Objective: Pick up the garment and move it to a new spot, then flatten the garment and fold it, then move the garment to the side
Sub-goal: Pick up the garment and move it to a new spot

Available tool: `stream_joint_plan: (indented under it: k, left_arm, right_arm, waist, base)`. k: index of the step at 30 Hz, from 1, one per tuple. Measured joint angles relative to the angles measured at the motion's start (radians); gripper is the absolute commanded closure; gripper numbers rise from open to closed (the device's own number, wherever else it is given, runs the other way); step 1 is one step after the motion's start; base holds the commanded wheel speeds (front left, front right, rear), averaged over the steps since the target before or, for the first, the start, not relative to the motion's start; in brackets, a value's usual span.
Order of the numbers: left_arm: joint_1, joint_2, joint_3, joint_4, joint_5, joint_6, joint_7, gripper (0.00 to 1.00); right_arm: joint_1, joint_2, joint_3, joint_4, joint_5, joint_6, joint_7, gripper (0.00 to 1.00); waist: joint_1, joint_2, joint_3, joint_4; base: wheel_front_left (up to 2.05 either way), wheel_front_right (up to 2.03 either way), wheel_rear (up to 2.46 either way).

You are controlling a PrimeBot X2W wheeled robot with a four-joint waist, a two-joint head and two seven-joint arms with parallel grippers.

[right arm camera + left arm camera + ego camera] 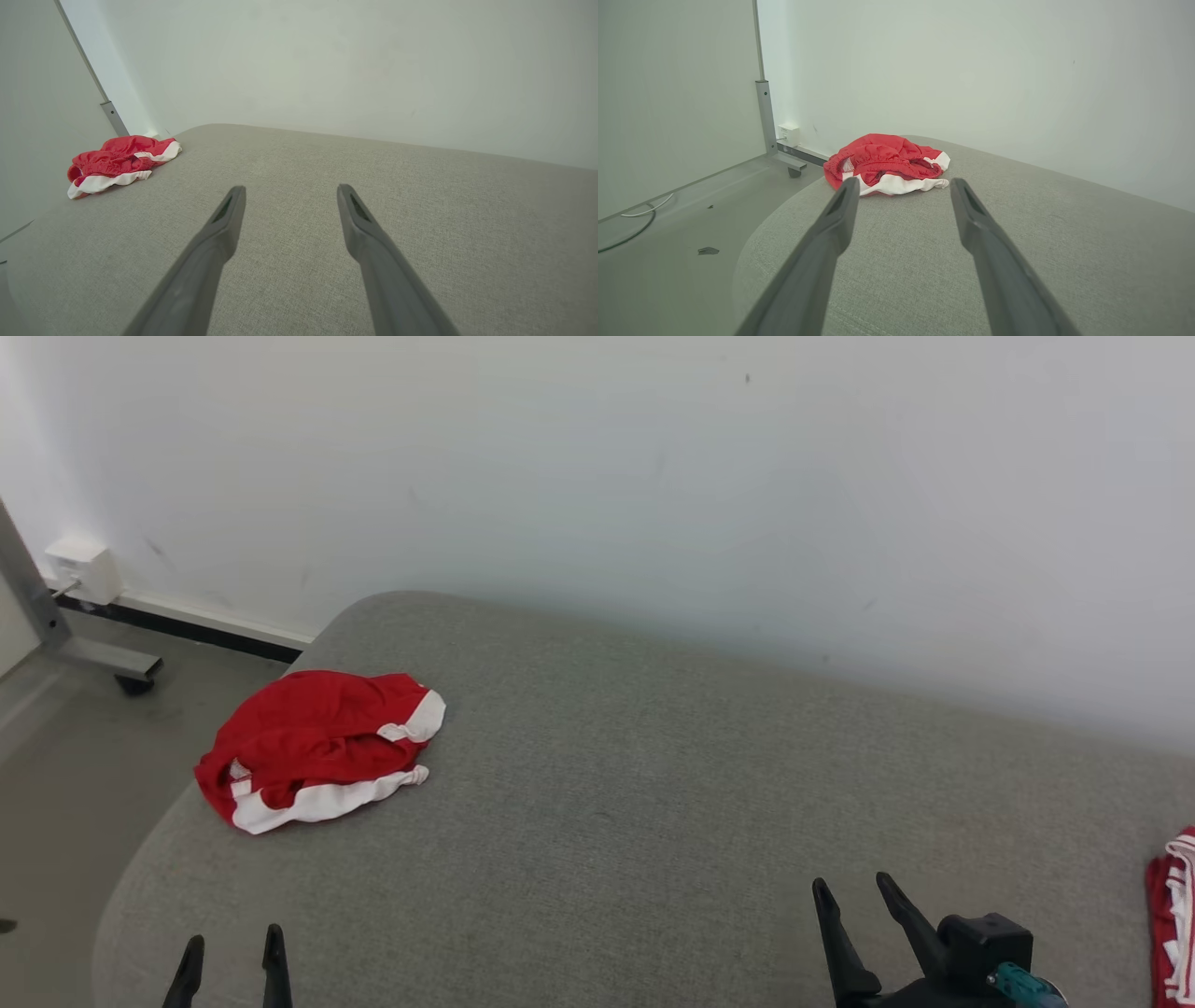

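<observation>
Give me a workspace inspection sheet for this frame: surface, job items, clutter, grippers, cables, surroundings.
Surface: grey fabric pad, rounded corner.
Job's things: red-and-white garment, crumpled, near the pad's far left corner.
Clutter: second red-and-white cloth at the pad's right edge, partly cut off; dark scrap on the floor.
Grippers: left gripper open, empty; right gripper open, empty; both apart from the garment.
Cables: white cable and a dark one on the floor, left.
Surroundings: white wall, wall box, grey frame leg on a caster.
</observation>
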Motion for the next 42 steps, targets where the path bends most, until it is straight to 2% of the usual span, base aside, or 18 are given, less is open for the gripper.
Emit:
stream_joint_plan:
  k: [9, 18, 23, 29, 35, 39, 42]
  left_arm:
    - [0.01, 0.001, 0.011, -0.022, -0.011, 0.018, -0.002, 0.0]
    - [0.019, 0.0, 0.013, -0.023, -0.016, 0.027, -0.003, 0.0]
    - [0.004, 0.003, 0.004, 0.02, -0.036, 0.018, 0.014, 0.0]
    - [-0.128, 0.035, 0.004, 0.112, -0.06, -0.006, 0.055, 0.0]
    - [-0.325, 0.073, 0.03, 0.232, -0.115, -0.027, 0.067, 0.0]
    - [-0.455, 0.083, 0.079, 0.303, -0.195, -0.037, 0.093, 0.0]
    - [-0.551, 0.094, 0.142, 0.36, -0.308, -0.054, 0.149, 0.0]
  right_arm:
    - [-0.032, 0.001, 0.024, 0.026, -0.002, 0.0, -0.004, 0.0]
    - [-0.042, 0.001, 0.024, 0.034, -0.012, 0.0, -0.009, 0.0]
    - [-0.035, 0.001, 0.023, 0.033, -0.022, 0.0, -0.008, 0.0]
    - [-0.041, 0.001, 0.043, -0.008, -0.05, 0.0, 0.021, 0.0]
    - [-0.107, -0.001, 0.065, -0.1, -0.111, 0.0, 0.072, 0.0]
    - [-0.149, -0.012, 0.087, -0.165, -0.122, 0.0, 0.102, 0.0]
    - [-0.18, -0.027, 0.097, -0.215, -0.127, 0.0, 0.113, 0.0]
  waist:
    - [0.0, 0.0, 0.018, 0.06]
    - [0.0, 0.0, 0.025, 0.066]
    - [0.0, 0.0, 0.028, 0.066]
    - [0.0, 0.0, 0.056, 0.055]
    - [0.0001, 0.0, 0.131, 0.028]
    - [0.0001, 0.0001, 0.204, -0.002]
    - [0.0002, 0.0001, 0.268, -0.034]
  base:
    - [0.0, 0.0, 0.0]
    - [0.0, 0.0, 0.0]
    - [0.0, 0.0, 0.0]
    - [0.0, 0.0, 0.0]
    - [0.0, 0.0, 0.0]
    - [0.0, 0.0, 0.0]
    - [0.0, 0.0, 0.0]
